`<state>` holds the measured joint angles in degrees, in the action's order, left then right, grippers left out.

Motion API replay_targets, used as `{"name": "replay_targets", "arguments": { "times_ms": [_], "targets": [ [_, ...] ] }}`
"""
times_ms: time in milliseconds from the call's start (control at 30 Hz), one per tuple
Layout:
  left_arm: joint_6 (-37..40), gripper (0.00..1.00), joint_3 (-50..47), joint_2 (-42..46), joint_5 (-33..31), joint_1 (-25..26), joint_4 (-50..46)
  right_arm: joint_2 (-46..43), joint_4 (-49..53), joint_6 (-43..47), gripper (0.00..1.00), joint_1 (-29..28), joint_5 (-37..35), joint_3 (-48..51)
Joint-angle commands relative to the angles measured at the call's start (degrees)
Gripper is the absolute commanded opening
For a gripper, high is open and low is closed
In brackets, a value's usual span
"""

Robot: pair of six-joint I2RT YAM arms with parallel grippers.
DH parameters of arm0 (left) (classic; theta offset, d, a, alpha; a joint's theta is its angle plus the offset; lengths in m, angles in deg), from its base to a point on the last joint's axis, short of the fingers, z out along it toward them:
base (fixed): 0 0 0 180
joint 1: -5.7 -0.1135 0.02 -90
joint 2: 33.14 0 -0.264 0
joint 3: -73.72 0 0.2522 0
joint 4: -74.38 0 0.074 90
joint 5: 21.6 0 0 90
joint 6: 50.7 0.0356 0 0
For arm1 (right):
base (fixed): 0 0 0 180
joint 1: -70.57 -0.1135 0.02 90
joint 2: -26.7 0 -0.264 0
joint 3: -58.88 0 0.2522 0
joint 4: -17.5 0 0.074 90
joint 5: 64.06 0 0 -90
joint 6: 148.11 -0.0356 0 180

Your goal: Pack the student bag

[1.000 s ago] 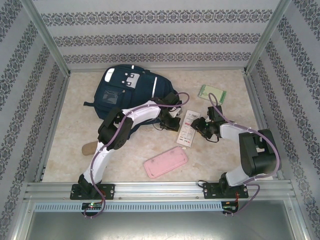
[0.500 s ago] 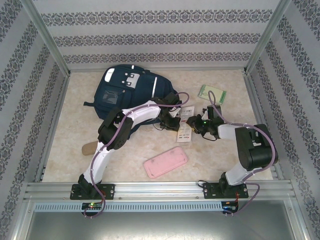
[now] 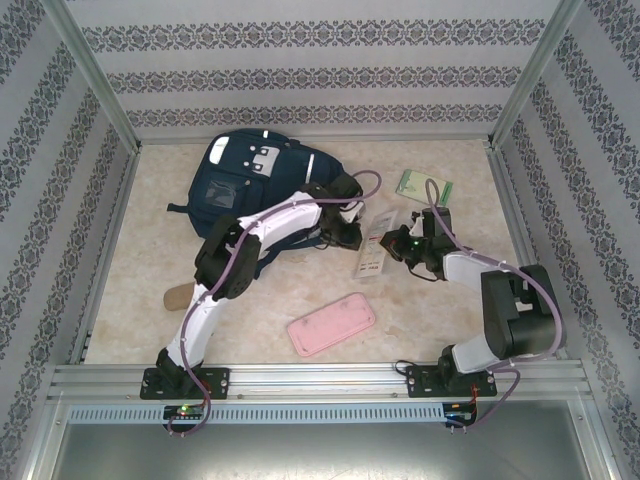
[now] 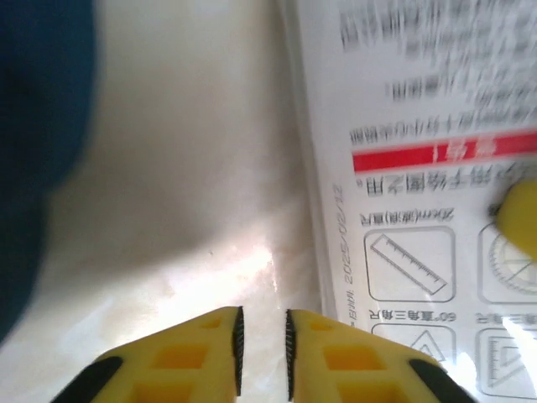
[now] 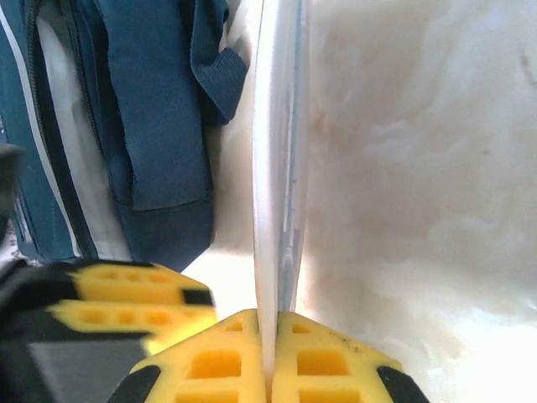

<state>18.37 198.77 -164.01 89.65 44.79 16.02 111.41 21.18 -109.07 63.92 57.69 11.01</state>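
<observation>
One flat white printed packet (image 5: 281, 168) sits clamped edge-on in the right pincer (image 5: 270, 327). Left pincer (image 4: 262, 327), just left of it, is barely parted and empty.

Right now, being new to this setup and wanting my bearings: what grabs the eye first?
The navy student bag lies toward the back, left of centre. Right of it, the right gripper pinches a white packet by its edge, with the left gripper close beside. A pink pencil case lies nearer, mid-table.
</observation>
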Motion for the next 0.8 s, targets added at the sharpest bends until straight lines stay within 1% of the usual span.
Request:
{"name": "replay_targets", "arguments": {
  "times_ms": [0, 67, 167, 233, 300, 333, 367, 467, 500, 600, 633, 733, 767],
  "targets": [
    [3.4, 0.27, 5.9, 3.8, -11.5, -1.8, -4.7, -3.1, 2.7, 1.1, 0.00, 0.6, -1.9, 0.4],
    [4.4, 0.28, 8.7, 3.0, -15.4, -2.3, -5.3, -4.4, 3.1, 1.0, 0.00, 0.7, -2.1, 0.4],
    [5.2, 0.33, 13.3, 1.1, -21.2, -3.1, -6.2, -6.1, 3.9, 0.6, 0.00, 0.7, -1.9, 0.2],
    [5.8, 0.37, 16.4, -0.9, -25.0, -3.6, -6.8, -7.1, 4.1, 0.4, 0.00, 0.7, -1.7, 0.1],
    [6.1, 0.40, 19.9, -3.3, -28.7, -4.0, -8.4, -7.7, 4.5, 0.2, 0.00, 0.7, -1.5, 0.1],
    [6.1, 0.44, 21.6, -4.6, -30.2, -4.2, -9.1, -7.9, 4.6, 0.2, 0.00, 0.7, -1.4, 0.2],
    [6.2, 0.45, 22.9, -6.0, -31.0, -4.5, -9.5, -8.1, 4.8, 0.2, 0.00, 0.7, -1.3, 0.2],
    [6.8, 0.47, 25.7, -9.1, -30.7, -5.1, -10.6, -8.4, 5.1, 0.3, 0.00, 0.7, -1.1, 0.2],
    [7.1, 0.49, 26.0, -9.9, -31.1, -5.1, -10.7, -8.5, 5.1, 0.3, 0.00, 0.7, -1.0, 0.3],
    [7.6, 0.50, 26.2, -11.8, -34.0, -5.1, -10.8, -8.5, 5.1, 0.1, 0.00, 0.7, -0.8, 0.2],
    [7.9, 0.52, 26.2, -12.4, -35.0, -5.2, -10.9, -8.5, 5.1, 0.0, 0.00, 0.7, -0.7, 0.2],
    [8.9, 0.53, 26.3, -13.9, -37.6, -5.2, -11.7, -8.4, 4.8, -0.1, 0.00, 0.7, -0.5, 0.0],
    [9.3, 0.50, 26.3, -14.3, -38.2, -5.2, -11.9, -8.2, 4.6, -0.3, 0.00, 0.7, -0.3, -0.1]
  ]
}}
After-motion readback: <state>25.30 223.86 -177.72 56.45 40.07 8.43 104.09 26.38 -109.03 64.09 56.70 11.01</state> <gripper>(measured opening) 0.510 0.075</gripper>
